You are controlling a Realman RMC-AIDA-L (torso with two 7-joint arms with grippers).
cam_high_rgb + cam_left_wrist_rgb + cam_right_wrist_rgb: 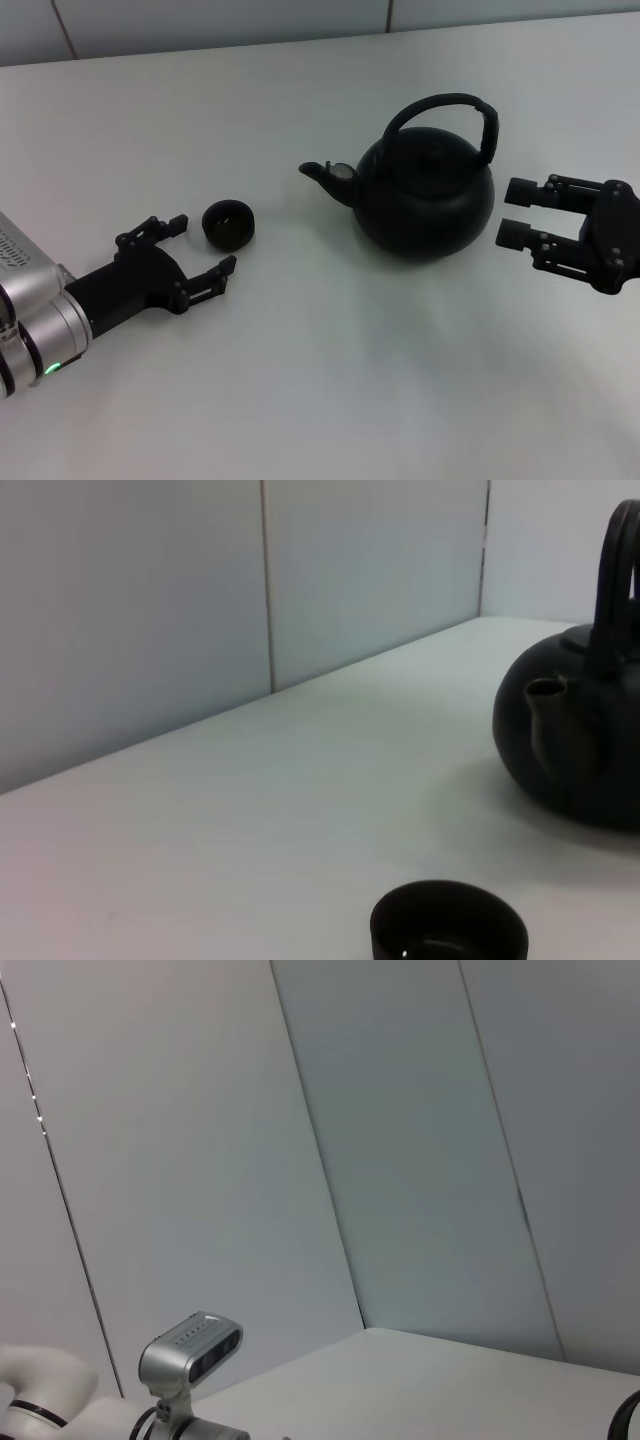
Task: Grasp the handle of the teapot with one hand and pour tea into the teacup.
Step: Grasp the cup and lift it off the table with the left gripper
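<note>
The matte-black teapot point(425, 195) stands on the white table with its spout pointing left. Its arched handle point(445, 108) rises over the lid. The small black teacup point(228, 223) sits to the left of the spout. My left gripper point(203, 245) is open, its fingers on either side of the teacup's near side, not touching it. My right gripper point(512, 212) is open just right of the teapot's body, well above the table. The left wrist view shows the teacup point(448, 930) close by and the teapot point(575, 725) beyond.
The white table point(320, 400) runs back to a pale panelled wall point(200, 25). The right wrist view looks up at the wall panels point(400, 1160) and catches the other arm's grey link point(190, 1355).
</note>
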